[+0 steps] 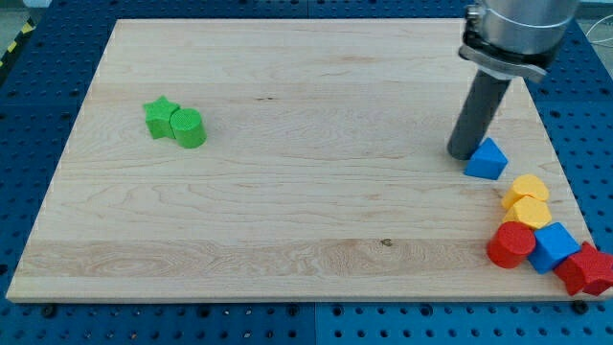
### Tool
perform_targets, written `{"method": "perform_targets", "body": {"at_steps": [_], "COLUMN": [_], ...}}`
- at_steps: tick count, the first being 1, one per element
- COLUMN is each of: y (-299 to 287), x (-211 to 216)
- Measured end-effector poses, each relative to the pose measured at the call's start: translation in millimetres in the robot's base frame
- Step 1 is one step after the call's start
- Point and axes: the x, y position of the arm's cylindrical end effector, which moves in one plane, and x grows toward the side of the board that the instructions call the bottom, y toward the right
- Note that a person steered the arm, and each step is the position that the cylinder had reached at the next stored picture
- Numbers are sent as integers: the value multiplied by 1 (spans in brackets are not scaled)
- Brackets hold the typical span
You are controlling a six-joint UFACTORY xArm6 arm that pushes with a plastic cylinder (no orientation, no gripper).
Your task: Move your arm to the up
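Tip [463, 151]: bare rod end, holding nothing, stood near the wooden board [287, 220]'s right edge.
Blue triangular block [488, 159]: touched the tip, just right of it.

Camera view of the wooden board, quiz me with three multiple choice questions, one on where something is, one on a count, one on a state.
1. Where are the two green blocks?
A. the view's left
B. the view's bottom right
C. under the rod

2. How many yellow blocks show?
A. none
B. two
C. five

3. How does my tip stand to the blue triangular block?
A. far across the board from it
B. right beside it, at its upper left
C. resting on top of it

Answers:
1. A: the green star and green cylinder sit together on the board at the left.
2. B: two yellow blocks lie side by side at the right edge.
3. B: my tip ends next to the blue triangular block.
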Motion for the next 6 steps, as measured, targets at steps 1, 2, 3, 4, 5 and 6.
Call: {"method": "perform_targets", "body": {"at_steps": [1, 2, 3, 4, 5, 6], "y": [23, 41, 48, 37, -28, -94], "x": [3, 4, 6, -2, -37, -69]}}
